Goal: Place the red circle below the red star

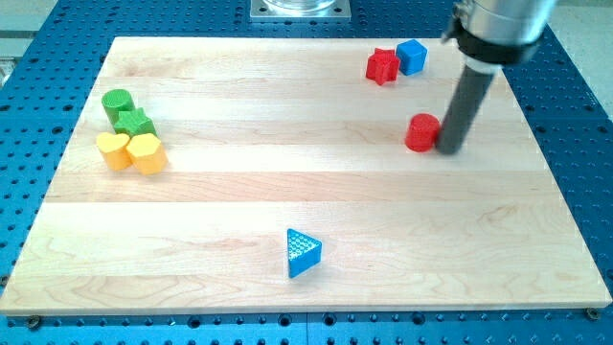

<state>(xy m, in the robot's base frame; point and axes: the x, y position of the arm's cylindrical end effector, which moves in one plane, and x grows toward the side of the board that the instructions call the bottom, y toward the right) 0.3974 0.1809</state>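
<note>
The red circle is a short red cylinder in the view's upper right part of the wooden board. The red star lies above it and a little to the left, near the board's top edge, touching a blue cube. My tip stands right beside the red circle, on its right side, touching or almost touching it. The dark rod rises from there to the view's top right.
A green circle, a green star, a yellow heart and a yellow hexagon cluster at the board's left. A blue triangle lies near the bottom middle. The wooden board sits on a blue perforated table.
</note>
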